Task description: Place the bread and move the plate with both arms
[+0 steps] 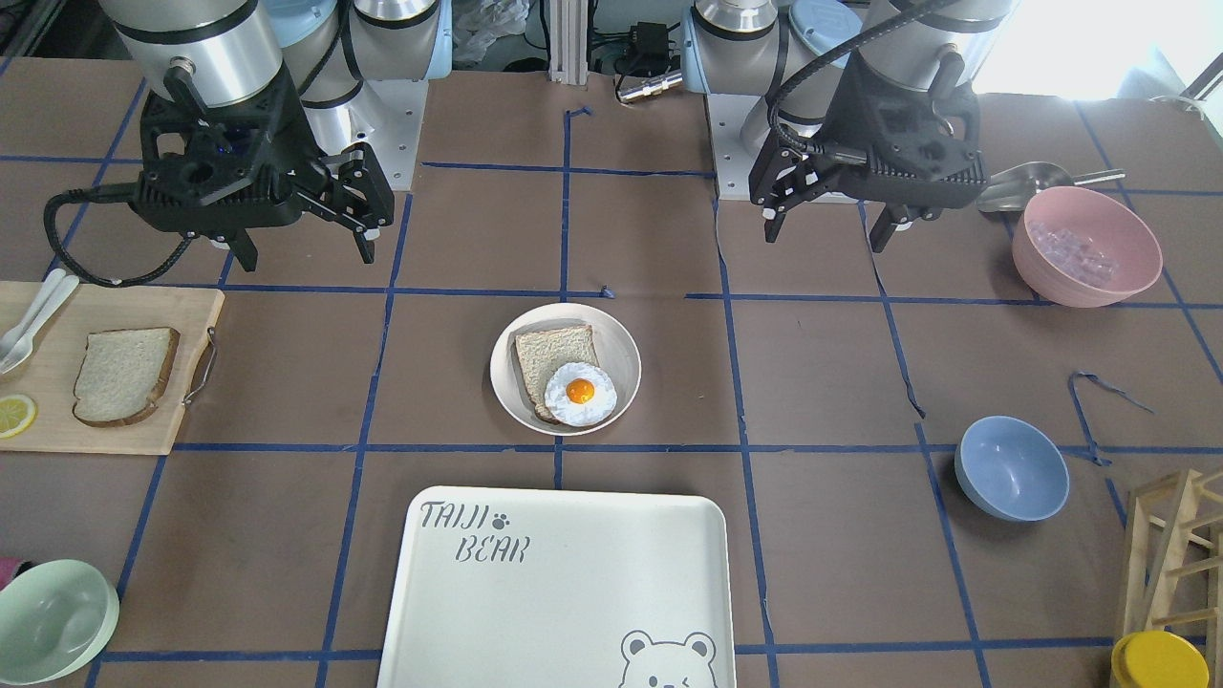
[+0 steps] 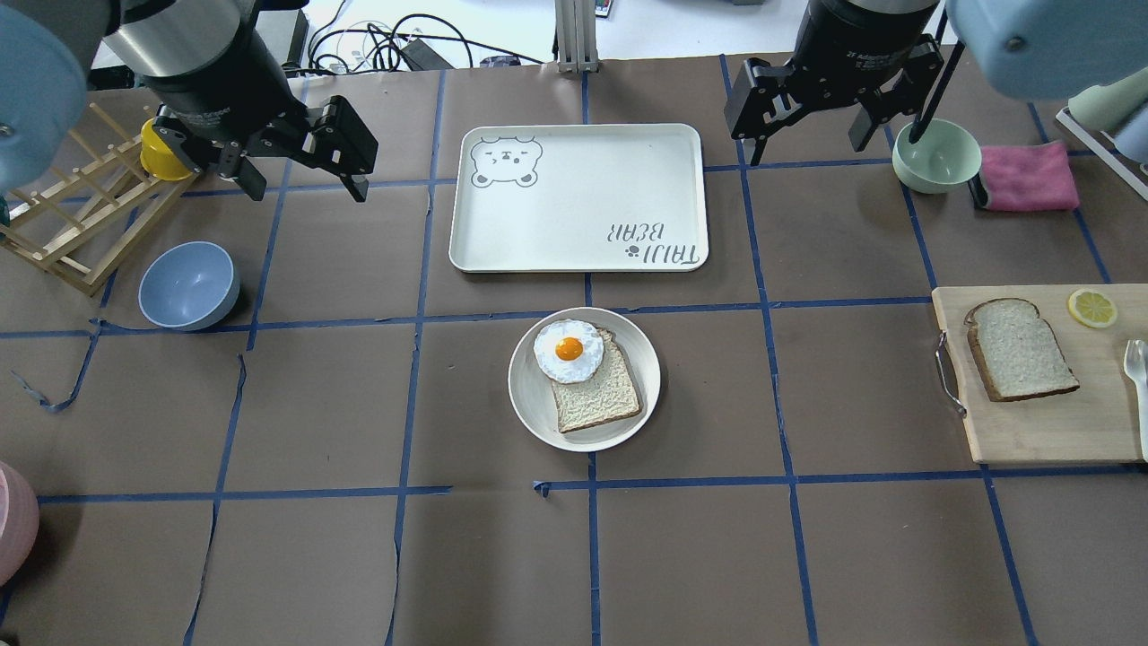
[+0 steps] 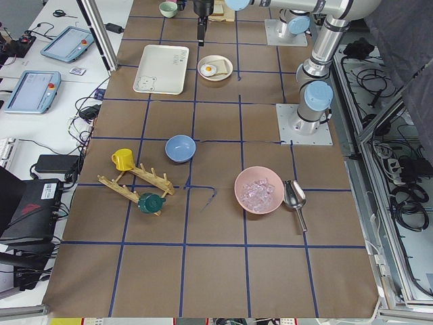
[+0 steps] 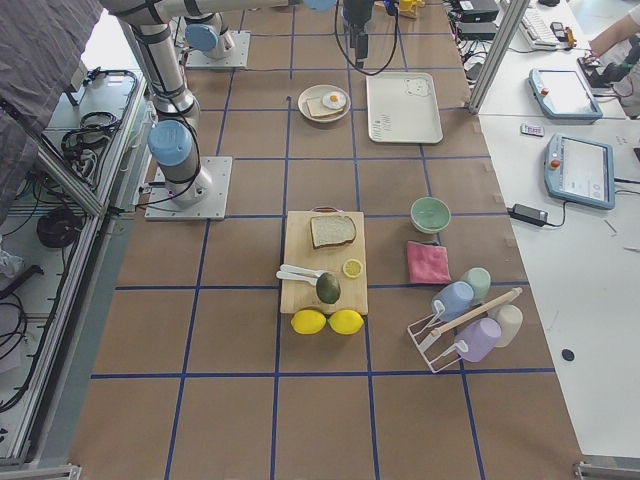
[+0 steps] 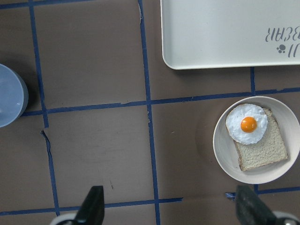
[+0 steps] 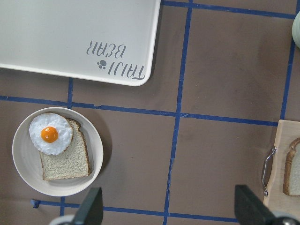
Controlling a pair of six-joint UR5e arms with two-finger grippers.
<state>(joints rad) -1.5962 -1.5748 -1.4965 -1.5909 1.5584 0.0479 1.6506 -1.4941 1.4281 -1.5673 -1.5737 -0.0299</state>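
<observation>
The bread [image 2: 1018, 348], pale crumb with a dark crust, lies on a wooden cutting board [image 2: 1040, 422] at the right; it also shows in the front view [image 1: 124, 375]. The round cream plate [image 2: 529, 395] sits mid-table and holds a tanner slice [image 2: 599, 395] topped by a fried egg [image 2: 569, 350]. The plate also shows in the front view [image 1: 623, 355] and both wrist views [image 5: 224, 154] [image 6: 23, 164]. My left gripper [image 2: 305, 188] [image 1: 824, 239] hangs open and empty, high over the far left. My right gripper [image 2: 801, 151] [image 1: 309, 258] hangs open and empty, high over the far right.
A bear-printed cream tray [image 2: 578, 197] lies just beyond the plate. A blue bowl [image 2: 188, 285] and wooden rack [image 2: 72, 215] are at the left. A green bowl [image 2: 935, 155], pink cloth [image 2: 1027, 177] and lemon slice [image 2: 1091, 308] are at the right. A pink bowl [image 1: 1086, 246] stands near the left arm's base.
</observation>
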